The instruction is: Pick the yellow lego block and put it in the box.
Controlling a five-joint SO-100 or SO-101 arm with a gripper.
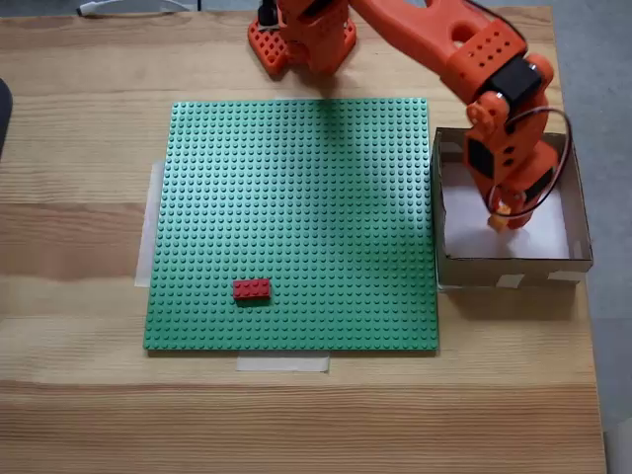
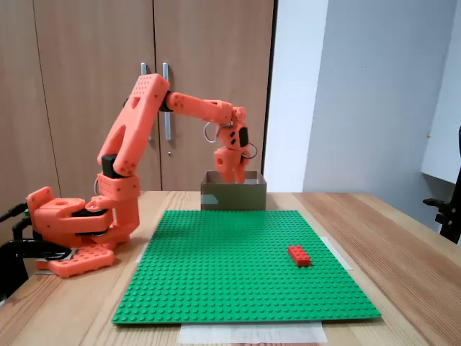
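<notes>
Wooden bench (image 1: 79,415), green studded baseplate (image 1: 296,217) taped flat on it, orange arm (image 1: 444,39) reaching over the box (image 1: 513,269) beside the plate's right edge in a fixed view, hand (image 1: 502,219) inside the box – clamped on the yellow lego block (image 1: 500,223), red brick (image 1: 251,289) on the plate – well apart.

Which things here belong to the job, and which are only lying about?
Belong to the job:
- small yellow-orange plastic brick, at the claw's tip
- square brown cardboard box
- orange claw, over the box

Only lying about:
- small red plastic brick
- green studded baseplate
- wooden table
</notes>
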